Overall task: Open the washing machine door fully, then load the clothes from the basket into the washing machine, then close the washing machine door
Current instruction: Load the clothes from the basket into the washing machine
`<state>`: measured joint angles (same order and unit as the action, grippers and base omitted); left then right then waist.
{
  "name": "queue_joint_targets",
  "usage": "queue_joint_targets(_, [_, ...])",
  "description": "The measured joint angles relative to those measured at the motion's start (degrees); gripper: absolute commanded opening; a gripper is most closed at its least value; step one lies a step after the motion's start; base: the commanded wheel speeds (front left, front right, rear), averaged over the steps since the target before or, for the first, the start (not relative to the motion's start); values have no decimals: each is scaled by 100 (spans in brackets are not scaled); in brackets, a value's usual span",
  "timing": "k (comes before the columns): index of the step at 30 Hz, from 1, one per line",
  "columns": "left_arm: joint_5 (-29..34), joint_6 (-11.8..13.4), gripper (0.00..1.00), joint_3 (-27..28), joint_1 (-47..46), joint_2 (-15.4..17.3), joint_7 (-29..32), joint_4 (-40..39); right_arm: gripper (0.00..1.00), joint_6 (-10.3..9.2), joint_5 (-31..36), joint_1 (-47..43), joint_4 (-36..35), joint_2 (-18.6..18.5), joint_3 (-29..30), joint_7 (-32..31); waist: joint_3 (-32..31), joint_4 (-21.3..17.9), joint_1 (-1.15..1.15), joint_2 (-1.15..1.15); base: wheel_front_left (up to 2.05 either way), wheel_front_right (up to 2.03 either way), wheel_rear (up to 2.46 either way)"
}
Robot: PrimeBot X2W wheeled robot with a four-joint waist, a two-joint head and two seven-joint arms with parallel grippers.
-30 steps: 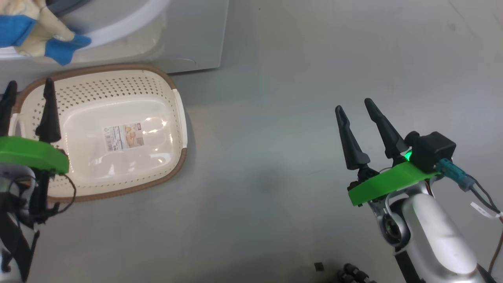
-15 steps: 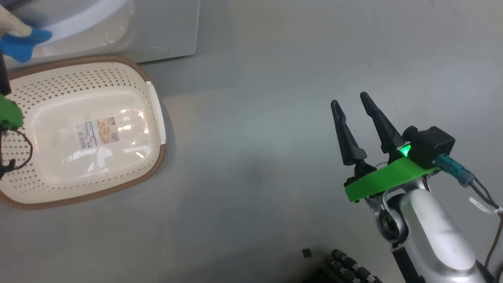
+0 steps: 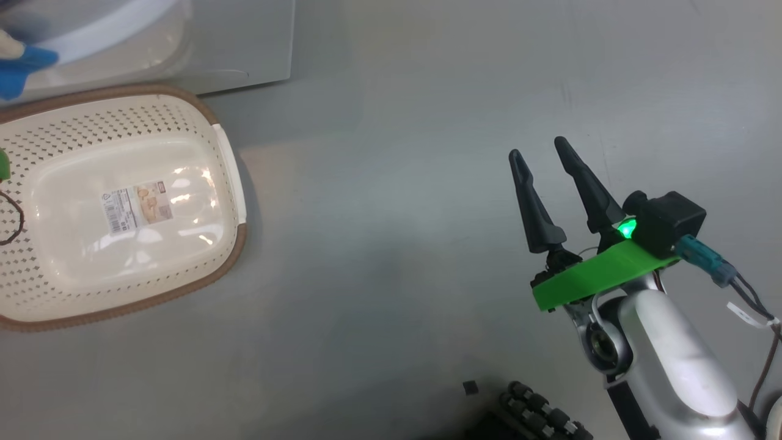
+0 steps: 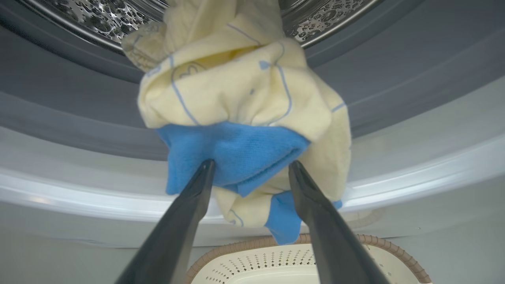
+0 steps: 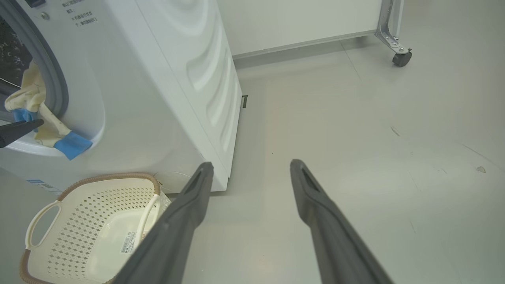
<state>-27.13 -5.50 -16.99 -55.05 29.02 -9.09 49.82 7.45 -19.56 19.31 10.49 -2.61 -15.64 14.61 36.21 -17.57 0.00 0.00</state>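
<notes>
In the left wrist view, the left end effector [image 4: 251, 162] stands wide open, gripping nothing, fingertips at the blue fold of the clothes [image 4: 236, 86], which hang at frame centre over the grey seal [image 4: 394, 79] of the washing machine [image 5: 165, 79], above the basket [image 4: 276, 260]; the right end effector [image 3: 537, 146] hangs wide open and empty over the floor [image 3: 397, 183], right of the head view.

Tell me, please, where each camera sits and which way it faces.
Head view: on the head, looks down at floor, basket; right gripper shows.
Left wrist view: from that wrist, toward washing machine mouth, clothes; left gripper open.
Right wrist view: from that wrist, toward washing machine, floor; right gripper open.
Shared: basket, all three.
</notes>
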Motion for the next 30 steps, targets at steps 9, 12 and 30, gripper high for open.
queue_joint_targets(9, [47, -18, 100, -125, -297, -33, -97, 436, 100, 0, -35, 0, -12, 0, -40, 0, 62, -61, 0, 0, 0, 0, 0])
queue_joint_targets(12, [37, -57, 100, -143, -377, -79, -110, 561, 100, 0, -53, 0, -16, 0, -54, 0, 80, -75, 0, 0, 0, 0, 0])
queue_joint_targets(30, [-309, -160, 0, -352, -598, -168, -353, 925, 100, 0, -30, 5, -19, 1, -51, 0, 76, -27, 0, 0, 0, 0, 0])
